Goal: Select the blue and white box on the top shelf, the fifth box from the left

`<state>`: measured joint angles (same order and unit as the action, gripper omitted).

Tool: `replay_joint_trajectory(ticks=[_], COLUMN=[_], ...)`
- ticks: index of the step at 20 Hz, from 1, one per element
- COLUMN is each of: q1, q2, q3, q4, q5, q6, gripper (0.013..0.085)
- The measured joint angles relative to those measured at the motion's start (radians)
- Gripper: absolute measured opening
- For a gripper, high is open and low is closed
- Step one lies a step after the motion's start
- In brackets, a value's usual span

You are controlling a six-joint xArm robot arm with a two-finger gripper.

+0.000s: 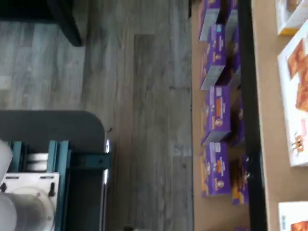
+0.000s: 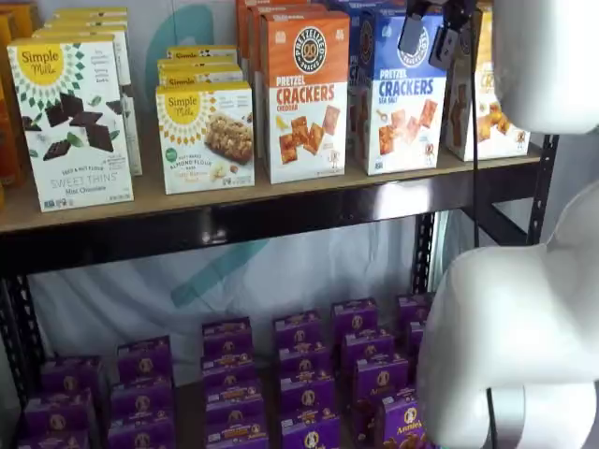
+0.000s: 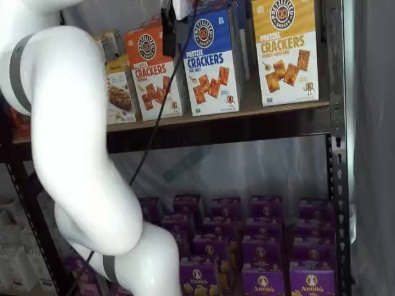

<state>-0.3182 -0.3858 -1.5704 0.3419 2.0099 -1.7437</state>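
Note:
The blue and white box (image 2: 402, 94) stands upright on the top shelf (image 2: 281, 201), with "PRETZEL CRACKERS SEA SALT" and pictured crackers on its front. It also shows in a shelf view (image 3: 212, 61) on the tan board (image 3: 259, 110). My gripper (image 2: 430, 36) hangs from the view's top edge in front of the box's blue upper part. Its two black fingers (image 2: 410, 30) have a gap between them and hold nothing. In a shelf view only one dark finger (image 3: 168, 23) shows, with a cable beside it.
An orange-topped cheddar box (image 2: 304, 94) stands left of the blue one and a yellow-topped box (image 3: 285, 49) right of it. Simple Mills boxes (image 2: 70, 122) fill the left. Small purple boxes (image 2: 299, 374) sit below. My white arm (image 3: 74, 135) blocks part of both views.

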Motion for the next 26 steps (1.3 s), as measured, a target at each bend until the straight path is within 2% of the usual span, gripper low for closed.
replay_joint_trajectory(ticks=[8,10,12,16,21,26], q1=[-0.082,-0.094,-0.093,-0.070,-0.030,-0.015], q2=[0.047,0.046,0.021,0.021,0.090,0.149], q3=[-0.112,-0.119,-0.084,-0.066,-0.122,-0.152], q4=[0.175,0.209,0.227,0.215,0.142,0.103], q5=[0.027,-0.002,-0.089,-0.203,-0.257,-0.290], q6=[0.031,0.040,0.044,0.046,0.036,0.021], gripper=[0.0850,0.0850,0.0850,0.0850,0.0850,0.0850])
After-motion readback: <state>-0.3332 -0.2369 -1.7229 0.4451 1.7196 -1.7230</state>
